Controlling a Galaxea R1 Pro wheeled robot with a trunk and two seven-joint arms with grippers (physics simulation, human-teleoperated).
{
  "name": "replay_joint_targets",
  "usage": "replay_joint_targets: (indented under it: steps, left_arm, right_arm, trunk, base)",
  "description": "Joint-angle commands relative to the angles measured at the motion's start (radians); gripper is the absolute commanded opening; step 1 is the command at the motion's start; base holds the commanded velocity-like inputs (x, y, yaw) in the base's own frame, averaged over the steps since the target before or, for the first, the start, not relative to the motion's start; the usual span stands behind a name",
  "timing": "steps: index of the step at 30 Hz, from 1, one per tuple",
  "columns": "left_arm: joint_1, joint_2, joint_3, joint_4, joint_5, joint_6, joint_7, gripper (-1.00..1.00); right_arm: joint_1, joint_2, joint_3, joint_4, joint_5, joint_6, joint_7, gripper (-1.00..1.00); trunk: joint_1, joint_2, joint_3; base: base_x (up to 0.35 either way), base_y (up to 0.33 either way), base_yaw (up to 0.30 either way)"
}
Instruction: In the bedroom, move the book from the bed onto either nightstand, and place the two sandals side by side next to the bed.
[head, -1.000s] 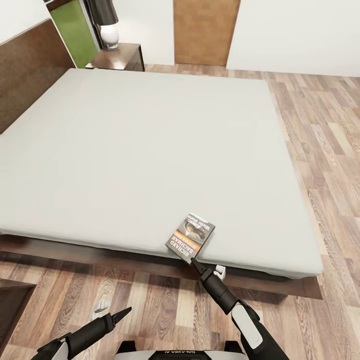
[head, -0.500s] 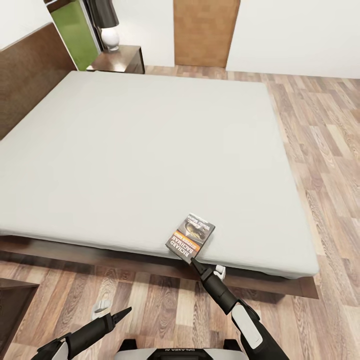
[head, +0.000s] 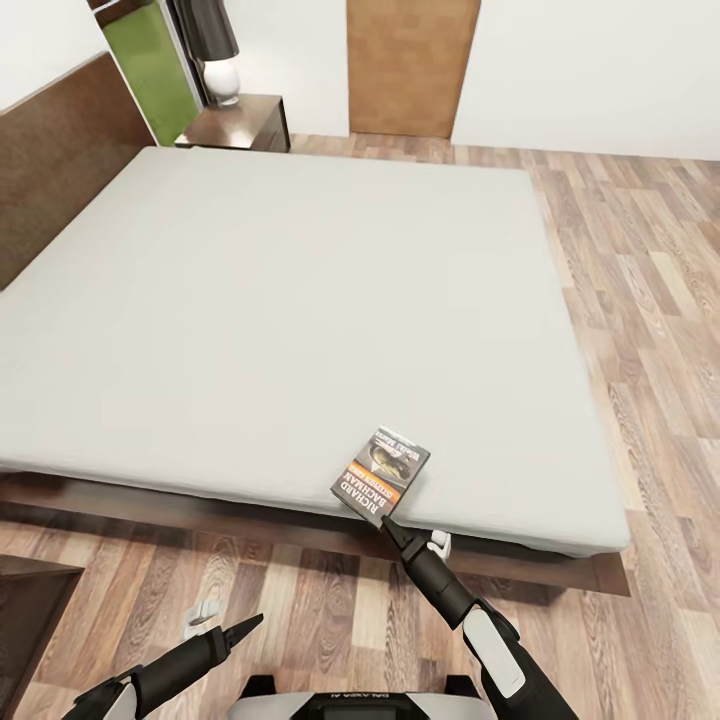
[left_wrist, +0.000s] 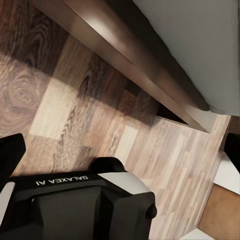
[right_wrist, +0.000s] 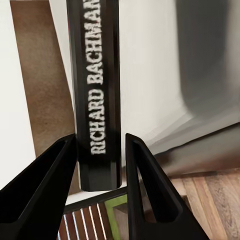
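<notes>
gripping the thin grey-and-orange paperback book (head: 380, 474) at the pale-grey bed's (head: 290, 300) near edge, right pincer (right_wrist: 97, 165) clenches its spine; left pincer (head: 240, 628) hangs open over wood-plank floor (head: 300, 610).

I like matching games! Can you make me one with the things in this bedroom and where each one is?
Things:
1. book
2. lamp
3. door
4. left gripper

Places:
A. on the nightstand
B. above the wood floor
C. in the far wall
D. at the near edge of the bed, between the right gripper's fingers

Pairs: 1-D, 2-A, 3-C, 4-B
</notes>
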Motion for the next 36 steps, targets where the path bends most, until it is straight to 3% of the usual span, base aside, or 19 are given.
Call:
replay_joint_targets:
  steps: [1, 15, 19, 21, 27, 36]
  left_arm:
    - [0.0, 0.0, 0.001, 0.0, 0.005, 0.01, -0.004, 1.0]
    - [0.0, 0.003, 0.001, 0.0, 0.005, 0.012, -0.011, 1.0]
    - [0.0, 0.015, 0.004, 0.0, 0.008, 0.013, -0.018, 1.0]
    - [0.0, 0.026, 0.004, 0.001, 0.01, 0.013, -0.04, 1.0]
    - [0.0, 0.061, 0.005, 0.004, 0.011, 0.014, -0.189, 1.0]
    - [0.0, 0.069, 0.005, 0.005, 0.009, 0.011, -0.209, 1.0]
  right_arm:
    - [0.0, 0.0, 0.0, 0.0, -0.009, 0.008, 0.0, -1.0]
    - [0.0, 0.0, 0.0, 0.0, -0.005, 0.009, -0.001, -1.0]
    - [0.0, 0.0, 0.0, 0.0, -0.004, 0.017, -0.002, -1.0]
    - [0.0, 0.0, 0.001, 0.0, -0.003, 0.019, -0.002, -1.0]
    - [0.0, 0.0, 0.002, 0.0, -0.003, 0.023, 0.0, -1.0]
    - [0.0, 0.001, 0.002, -0.003, -0.002, 0.024, 0.0, -1.0]
  trunk:
    - [-0.004, 0.007, 0.003]
    - [-0.058, 0.105, 0.047]
    - [-0.073, 0.133, 0.059]
    - [-0.081, 0.147, 0.065]
    - [-0.104, 0.189, 0.084]
    - [-0.138, 0.252, 0.112]
  base:
    - [0.0, 0.0, 0.0]
    - [0.0, 0.0, 0.0]
    - [0.0, 0.0, 0.0]
    - [0.0, 0.0, 0.0]
    - [0.0, 0.0, 0.0]
    - [0.0, 0.0, 0.0]
